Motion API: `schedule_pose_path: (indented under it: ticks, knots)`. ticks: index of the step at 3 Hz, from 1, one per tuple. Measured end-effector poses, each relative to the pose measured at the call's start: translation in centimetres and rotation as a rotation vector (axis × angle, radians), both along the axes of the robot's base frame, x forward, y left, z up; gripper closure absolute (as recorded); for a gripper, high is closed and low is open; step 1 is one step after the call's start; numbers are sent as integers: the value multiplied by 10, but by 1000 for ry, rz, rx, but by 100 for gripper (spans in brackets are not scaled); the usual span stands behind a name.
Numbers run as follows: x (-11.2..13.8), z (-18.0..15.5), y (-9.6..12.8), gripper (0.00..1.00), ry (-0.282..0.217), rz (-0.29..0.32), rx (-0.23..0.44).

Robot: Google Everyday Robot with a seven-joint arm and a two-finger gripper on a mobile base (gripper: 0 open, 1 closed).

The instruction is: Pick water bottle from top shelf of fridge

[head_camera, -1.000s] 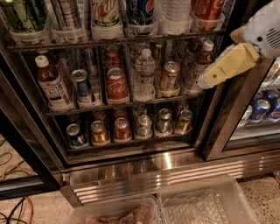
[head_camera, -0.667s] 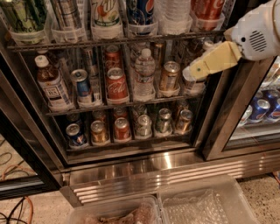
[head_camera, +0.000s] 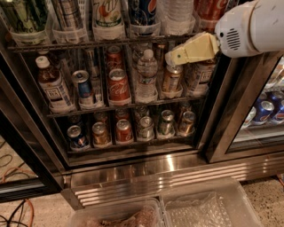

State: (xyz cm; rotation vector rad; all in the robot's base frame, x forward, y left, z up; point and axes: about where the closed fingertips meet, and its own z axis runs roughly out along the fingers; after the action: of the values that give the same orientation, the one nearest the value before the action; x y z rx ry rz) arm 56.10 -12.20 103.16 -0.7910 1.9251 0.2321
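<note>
The water bottle [head_camera: 178,15] is clear and ribbed and stands in a clear cup holder on the top shelf [head_camera: 80,45], between a Pepsi bottle [head_camera: 142,12] and a red can [head_camera: 210,10]. Its top is cut off by the frame edge. My gripper [head_camera: 174,56] is a cream part on a white arm [head_camera: 253,25] that comes in from the upper right. Its tip sits just below the top shelf's rack, under the water bottle and in front of the middle-shelf drinks. It holds nothing that I can see. The fridge [head_camera: 146,175] stands open, with its ribbed steel base below.
A smaller white-capped water bottle [head_camera: 146,75], a Coke can [head_camera: 118,85] and other drinks fill the middle shelf, with short cans [head_camera: 124,131] below. A black door frame [head_camera: 228,115] stands at the right, with blue cans [head_camera: 265,111] behind it. Clear plastic bins [head_camera: 208,206] sit on the floor, and cables [head_camera: 17,210] lie at the left.
My gripper has moved left and up, from beside the right door frame to just under the top shelf below the water bottle.
</note>
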Motion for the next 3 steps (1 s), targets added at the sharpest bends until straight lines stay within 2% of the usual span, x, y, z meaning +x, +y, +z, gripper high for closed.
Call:
schedule_pose_path:
  ticks: [1, 2, 3]
  knots:
    - [9, 5, 9, 0, -53, -40, 40]
    - [14, 1, 26, 0, -85, -58, 78]
    - [24, 20, 41, 0, -153, -92, 106]
